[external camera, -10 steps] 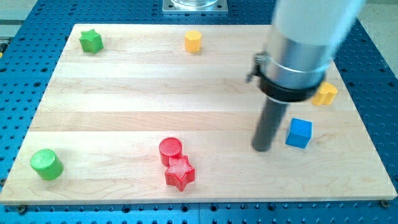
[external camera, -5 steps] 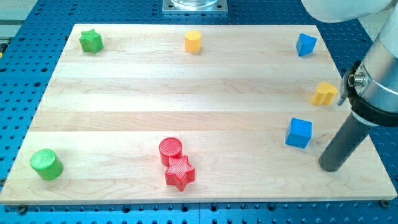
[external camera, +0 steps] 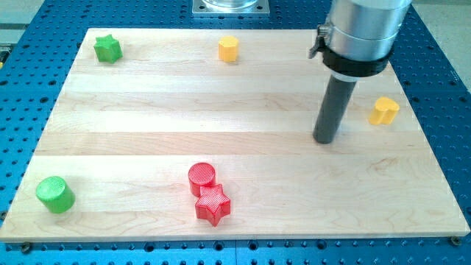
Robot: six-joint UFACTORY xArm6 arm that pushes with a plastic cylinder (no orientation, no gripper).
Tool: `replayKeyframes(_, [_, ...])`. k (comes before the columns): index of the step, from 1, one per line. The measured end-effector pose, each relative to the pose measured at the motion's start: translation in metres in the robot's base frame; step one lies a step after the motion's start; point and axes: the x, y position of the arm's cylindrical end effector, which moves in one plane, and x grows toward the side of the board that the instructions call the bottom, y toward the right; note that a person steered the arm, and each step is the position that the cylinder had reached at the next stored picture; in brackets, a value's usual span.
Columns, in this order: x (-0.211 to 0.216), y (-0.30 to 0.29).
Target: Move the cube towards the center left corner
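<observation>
Camera view shows no blue cube, likely hidden behind your rod, bare tip (external camera: pixel 324 139) touching nothing visible; expect a light, rigid, slidey block, so push its right face squarely.

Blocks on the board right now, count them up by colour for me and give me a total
Green: 2, a star and a cylinder
Yellow: 2, one at the view's top, one at the right
Red: 2, a cylinder touching a star
Blue: 0 showing
Total: 6 in view
My tip rests left of the right yellow block.
</observation>
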Motion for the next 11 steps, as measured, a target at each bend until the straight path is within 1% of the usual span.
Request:
replayKeyframes(1, [0.013, 0.019])
replayKeyframes(2, [0.014, 0.039])
replayKeyframes(4, [-0.067, 0.035])
replayKeyframes(5, [-0.076, -0.008])
replayKeyframes(6, [-0.076, -0.02])
replayKeyframes(7, [-0.083, 0.022])
replayKeyframes(8, [-0.081, 0.05])
replayKeyframes(10, [-0.033, -0.009])
replayKeyframes(11, [-0.024, -0.026])
